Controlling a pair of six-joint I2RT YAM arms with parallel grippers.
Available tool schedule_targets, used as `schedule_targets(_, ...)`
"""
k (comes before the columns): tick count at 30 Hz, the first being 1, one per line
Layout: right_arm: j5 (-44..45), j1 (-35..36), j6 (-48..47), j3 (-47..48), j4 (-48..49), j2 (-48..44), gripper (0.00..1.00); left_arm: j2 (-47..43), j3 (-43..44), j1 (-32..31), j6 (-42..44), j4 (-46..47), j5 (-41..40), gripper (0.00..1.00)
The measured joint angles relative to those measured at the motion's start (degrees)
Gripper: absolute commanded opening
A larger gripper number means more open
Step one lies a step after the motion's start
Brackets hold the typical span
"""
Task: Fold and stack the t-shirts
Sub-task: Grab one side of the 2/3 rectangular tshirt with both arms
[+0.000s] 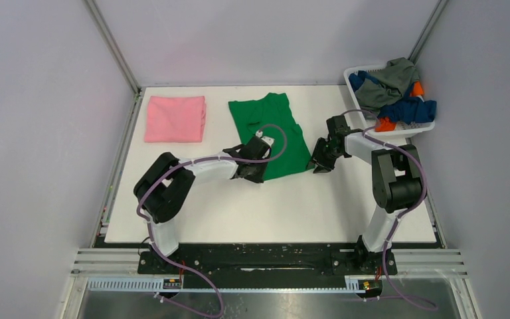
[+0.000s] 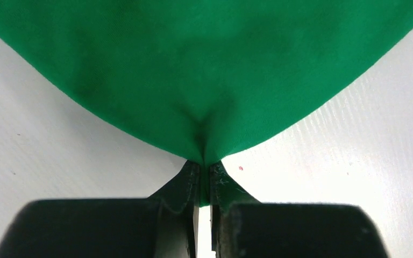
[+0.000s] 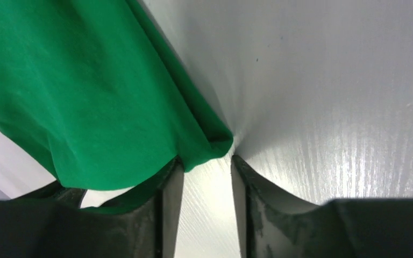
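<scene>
A bright green t-shirt lies flat on the white table at mid-back. My left gripper is at its near edge, shut on a pinch of the green fabric, which sits between the jaws. My right gripper is open at the shirt's near right corner. That green corner lies at the mouth of the jaws and drapes over the left finger. A light pink t-shirt lies folded at the back left.
A white slotted basket stands at the back right corner, holding crumpled grey-olive, dark blue and orange shirts. Grey walls close in the table on the left, back and right.
</scene>
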Motion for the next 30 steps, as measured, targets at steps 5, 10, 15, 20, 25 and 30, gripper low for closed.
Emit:
schedule_targets(5, 0.07, -0.09, 0.33, 0.26, 1.07, 0.9, 0.14, -0.92, -1.38, 0.0, -0.5, 0.9, 0.07, 0.0)
schedule_targets(10, -0.59, -0.09, 0.28, -0.24, 2.32, 1.16, 0.0, -2.36, -3.06, -0.39, -1.97, 1.07, 0.42, 0.0)
schedule_targets(15, -1.44, -0.09, -0.22, -8.79, 2.4, -7.5, 0.0, -7.8, -6.84, -4.22, -4.37, -1.46, 0.68, 0.0)
schedule_targets(20, -1.68, -0.09, -1.99, -20.15, -5.05, -29.88, 0.0, -17.99, -11.39, -11.67, -9.18, -5.35, 3.19, 0.0)
schedule_targets(25, -1.84, -0.09, -4.22, -22.23, -15.96, -46.45, 0.0, -26.88, -13.4, -18.08, -15.78, -8.39, 7.37, 0.0)
schedule_targets(30, -3.3, -0.09, -5.14, -18.91, -22.27, -50.8, 0.0, -32.79, -12.98, -18.32, -19.19, -11.54, 9.11, 0.0)
